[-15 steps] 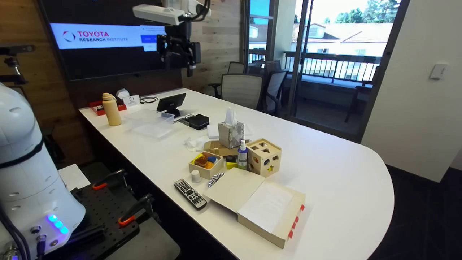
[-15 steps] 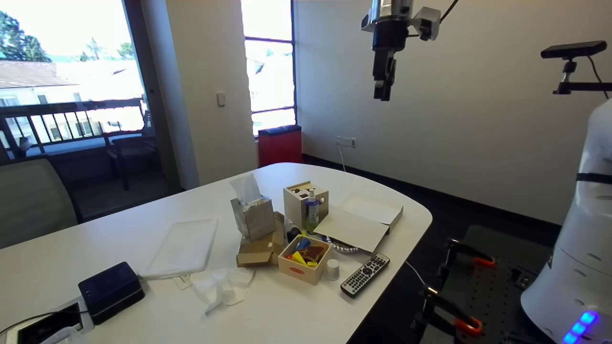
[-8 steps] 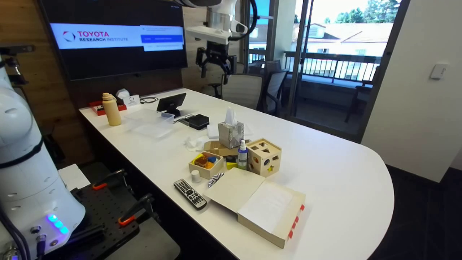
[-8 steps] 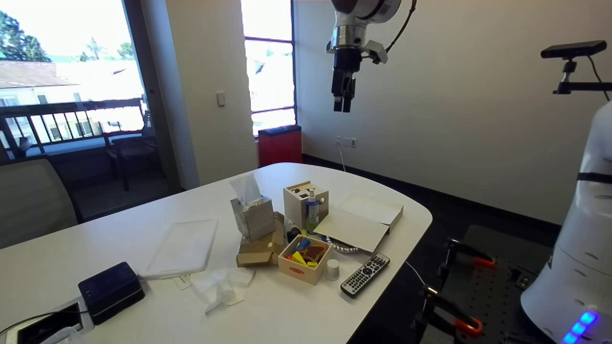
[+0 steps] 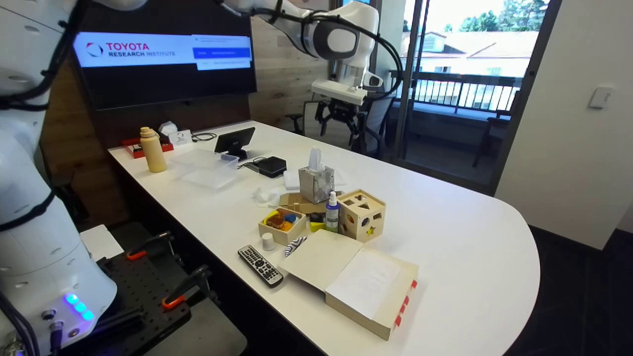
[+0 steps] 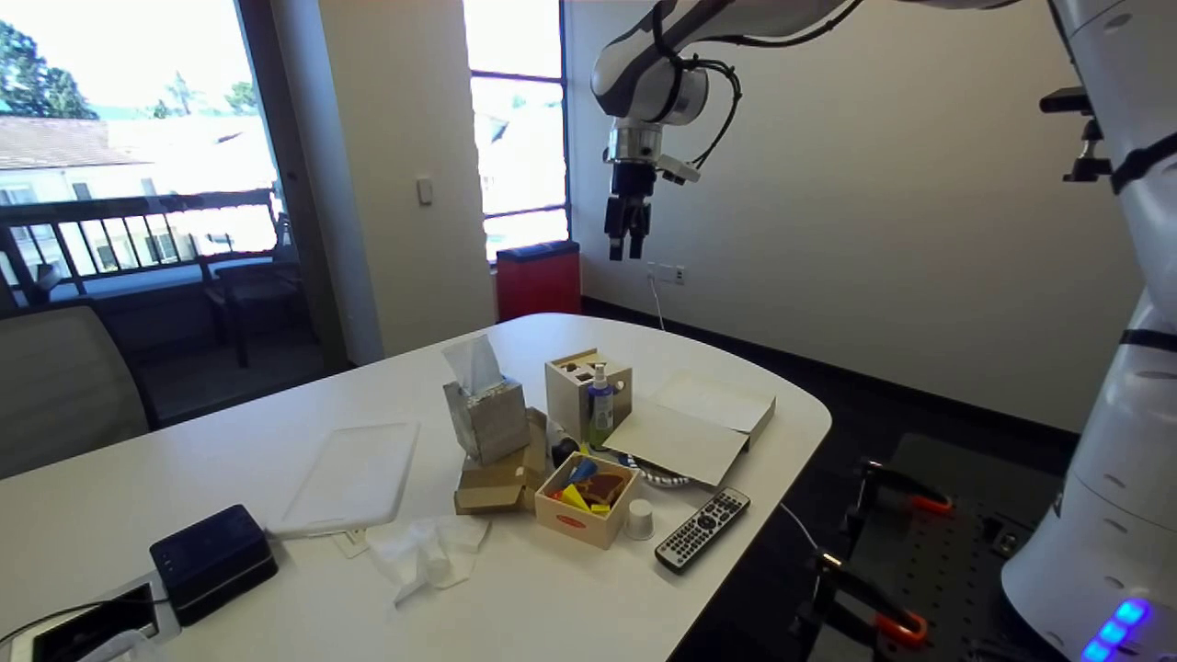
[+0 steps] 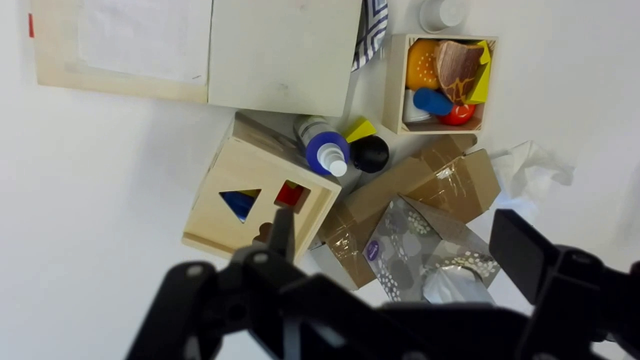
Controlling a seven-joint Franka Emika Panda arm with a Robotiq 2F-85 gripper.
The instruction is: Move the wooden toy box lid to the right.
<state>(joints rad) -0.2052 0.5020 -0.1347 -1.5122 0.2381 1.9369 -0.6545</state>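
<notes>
The wooden toy box is a pale cube with shape holes, standing on the table in both exterior views. The lid, a flat pale panel with shape holes, lies on top of the box between raised rims; it also shows in an exterior view. No separate panel shows. My gripper is open and empty, high above the table. In the wrist view the gripper has its fingers wide apart, with the left one in front of the lid's lower right part, hiding some of it.
A spray bottle stands close against the box. A tissue box on cardboard is beside it. A large opened flat box, a wooden tray of toys, a white cup and a remote lie nearby.
The arm has reached out over the table. The gripper has come down and moved rightward in one exterior view and leftward in the opposite one. The objects on the table have not moved.
</notes>
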